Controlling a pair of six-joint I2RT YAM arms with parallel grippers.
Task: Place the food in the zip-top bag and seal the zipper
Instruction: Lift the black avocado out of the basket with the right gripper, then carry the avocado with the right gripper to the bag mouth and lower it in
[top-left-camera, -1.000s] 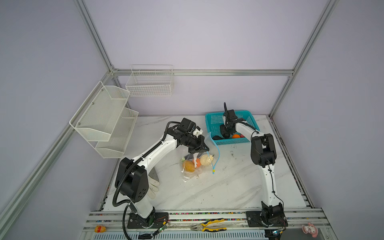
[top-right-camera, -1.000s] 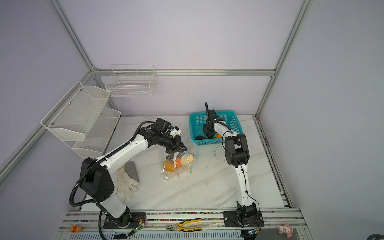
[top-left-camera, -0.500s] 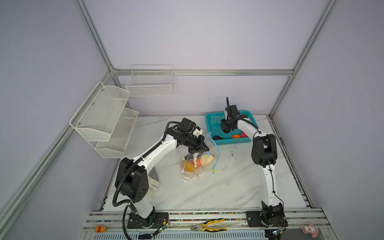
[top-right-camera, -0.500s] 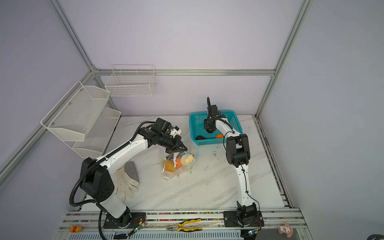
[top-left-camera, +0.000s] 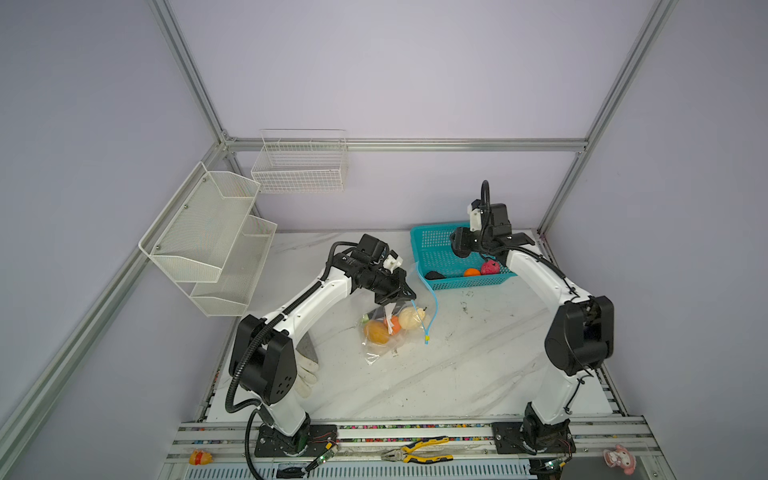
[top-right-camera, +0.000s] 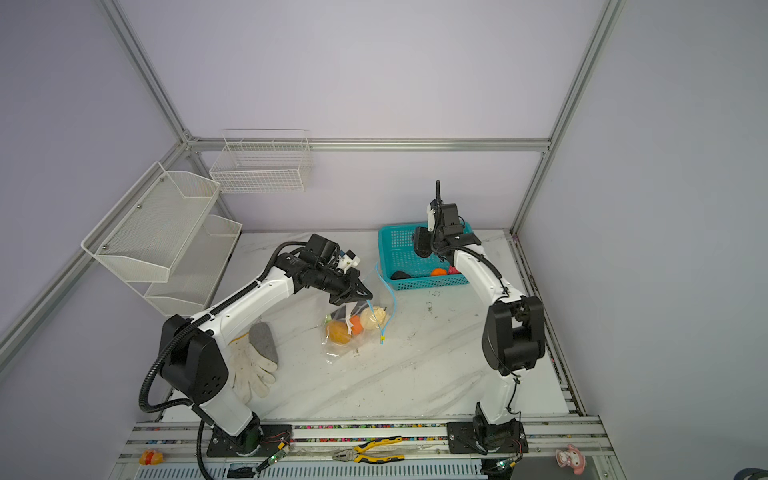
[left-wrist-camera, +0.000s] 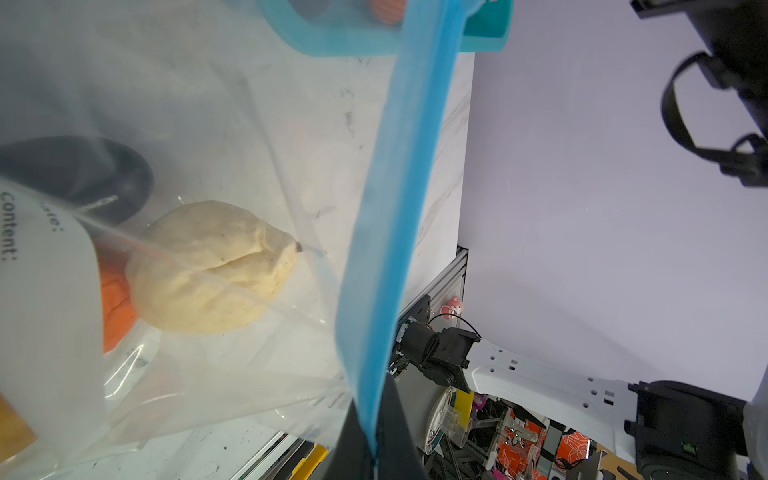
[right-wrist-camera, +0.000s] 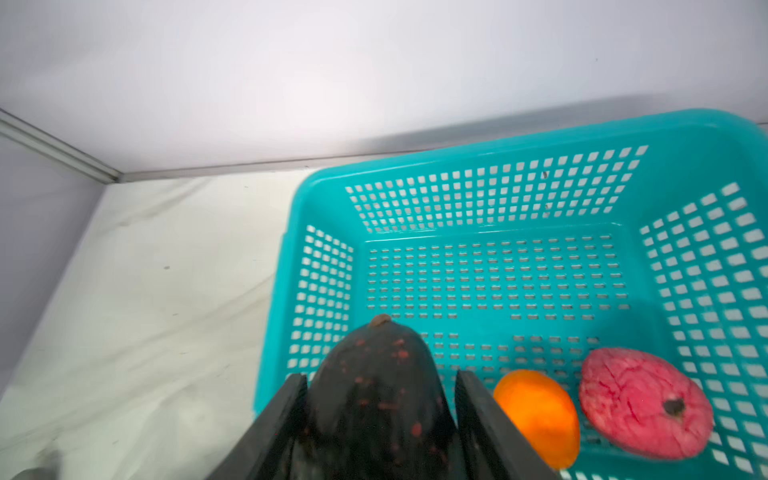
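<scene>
The zip-top bag (top-left-camera: 388, 345) lies mid-table in both top views, holding a yellow-orange fruit (top-left-camera: 377, 331), an orange piece (top-left-camera: 395, 326) and a cream fruit (left-wrist-camera: 212, 266). My left gripper (top-left-camera: 405, 297) is shut on the light-blue zipper (left-wrist-camera: 399, 208) and holds the bag's mouth edge up. The slider tab (top-left-camera: 426, 341) hangs at the strip's low end. My right gripper (right-wrist-camera: 380, 376) is shut on a dark red-speckled fruit (right-wrist-camera: 374, 399), above the teal basket (top-left-camera: 432, 245). Inside the basket lie an orange fruit (right-wrist-camera: 538, 415), a pink fruit (right-wrist-camera: 642, 403) and a black piece (top-left-camera: 435, 274).
A white glove (top-right-camera: 253, 370) lies by the left arm's base. Two wire racks (top-left-camera: 208, 245) hang on the left and back walls. Pliers (top-left-camera: 415, 451), a small yellow-red figure (top-left-camera: 198, 457) and a pink doll (top-left-camera: 621, 459) sit on the front rail.
My right gripper has risen well up over the basket with the dark fruit in it, uncovering the pink fruit. The left gripper and the bag have not moved.
</scene>
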